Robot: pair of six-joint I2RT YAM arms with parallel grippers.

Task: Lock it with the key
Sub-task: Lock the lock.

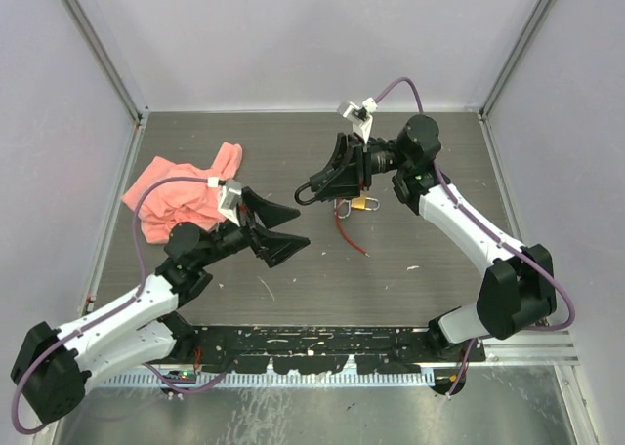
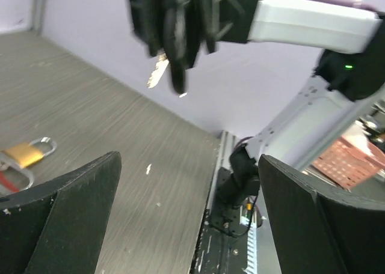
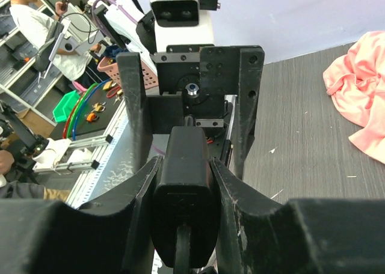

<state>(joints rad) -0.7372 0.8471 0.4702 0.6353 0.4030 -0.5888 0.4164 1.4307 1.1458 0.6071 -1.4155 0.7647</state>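
My right gripper (image 1: 342,172) is shut on a black lock body (image 3: 183,184), raised above the table's middle. Both fingers (image 3: 231,184) press its sides. Its black loop (image 1: 308,193) hangs out toward the left arm. In the left wrist view the held lock (image 2: 177,39) is up ahead, with a silvery key (image 2: 157,70) sticking out below it. My left gripper (image 1: 288,228) is open and holds nothing. It faces the lock from a short way off, and its wide-apart fingers (image 2: 66,214) frame the view. A small brass padlock (image 1: 363,203) lies on the table under the right gripper.
A red strap (image 1: 352,238) and a metal ring lie by the brass padlock (image 2: 24,155). A pink cloth (image 1: 186,196) is bunched at the table's left, behind the left arm. Walls close the back and sides. A black rail (image 1: 312,343) runs along the near edge.
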